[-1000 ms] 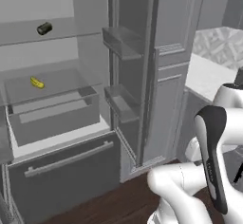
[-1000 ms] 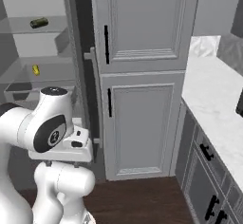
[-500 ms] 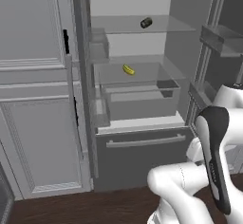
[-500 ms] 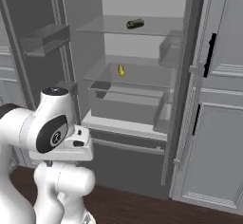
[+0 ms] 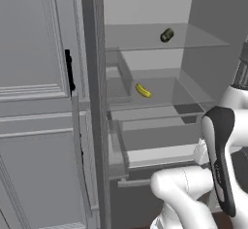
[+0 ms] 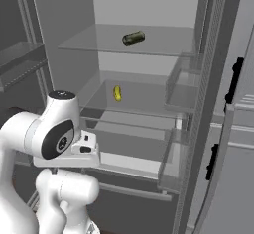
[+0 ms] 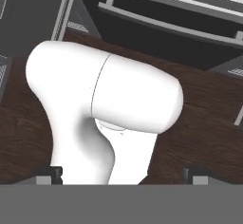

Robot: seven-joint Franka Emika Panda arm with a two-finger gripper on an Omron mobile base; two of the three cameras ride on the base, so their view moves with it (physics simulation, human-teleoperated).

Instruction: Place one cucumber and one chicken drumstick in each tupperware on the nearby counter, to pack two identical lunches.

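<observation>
Left base view looks into an open fridge: the dark green cucumber (image 5: 167, 35) lies on the upper glass shelf (image 5: 203, 41), toward the back. On the shelf below it, the yellowish-green cucumber (image 5: 143, 90) lies at a slant near the middle of that lower shelf (image 5: 169, 94). The two pieces are well apart, one above the other and a little offset. Under the lower shelf sits a clear drawer (image 5: 155, 138), and beneath that a pale ledge.

From the right base view the same dark cucumber (image 6: 133, 38) rests on its side on the top shelf (image 6: 89, 39), and the yellowish one (image 6: 117, 93) lies on the shelf under it. Door bins (image 6: 181, 91) hang on the open fridge door (image 6: 211, 79) at the right, beside a grey cabinet with a black handle (image 6: 233, 79).

The white arm is folded low in front of the fridge, its upper parts reaching the lower shelf's level in the picture. In the hand view the gripper (image 7: 123, 174) points down at a dark wood floor (image 7: 209, 118), its two finger tips (image 7: 50, 173) spread wide apart with nothing between them.
</observation>
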